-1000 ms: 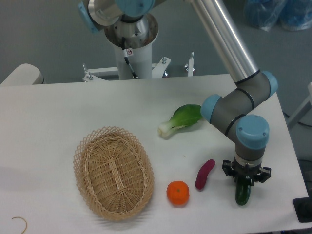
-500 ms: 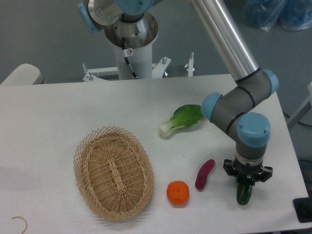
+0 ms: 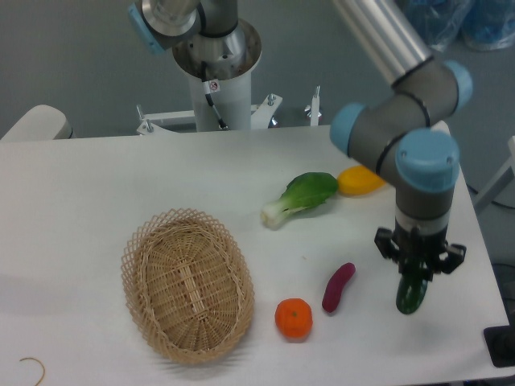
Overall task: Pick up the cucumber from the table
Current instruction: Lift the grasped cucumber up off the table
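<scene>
The claw (image 3: 419, 272) hangs over the right part of the table (image 3: 96, 185), near its right edge and not far from the front edge. Bare white surface lies below and right of it. The purple vegetable (image 3: 338, 286) lies just to its left, the orange (image 3: 294, 318) farther left, the basket (image 3: 187, 283) well apart. The bok choy (image 3: 299, 197) and a yellow item (image 3: 360, 181) lie behind. The claw is clamped on the cucumber (image 3: 411, 292), which points down from between its fingers.
</scene>
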`<control>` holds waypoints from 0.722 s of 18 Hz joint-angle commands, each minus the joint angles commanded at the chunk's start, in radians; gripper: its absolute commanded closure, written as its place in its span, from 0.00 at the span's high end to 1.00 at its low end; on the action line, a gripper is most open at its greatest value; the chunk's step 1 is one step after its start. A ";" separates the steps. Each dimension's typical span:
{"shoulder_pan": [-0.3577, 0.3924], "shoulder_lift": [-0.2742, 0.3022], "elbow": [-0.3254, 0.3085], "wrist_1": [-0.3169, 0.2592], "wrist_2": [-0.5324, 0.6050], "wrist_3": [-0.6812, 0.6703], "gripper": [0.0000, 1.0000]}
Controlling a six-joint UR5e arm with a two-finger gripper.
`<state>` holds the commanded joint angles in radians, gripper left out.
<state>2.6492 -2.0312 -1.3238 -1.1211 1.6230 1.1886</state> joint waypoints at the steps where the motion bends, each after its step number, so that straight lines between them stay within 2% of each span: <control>1: 0.005 0.014 0.000 -0.025 0.000 0.021 0.52; 4: 0.015 0.048 -0.003 -0.071 -0.003 0.098 0.52; 7: 0.015 0.072 0.000 -0.123 -0.003 0.120 0.52; 13: 0.015 0.089 -0.002 -0.140 -0.006 0.167 0.52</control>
<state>2.6645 -1.9420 -1.3254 -1.2609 1.6168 1.3560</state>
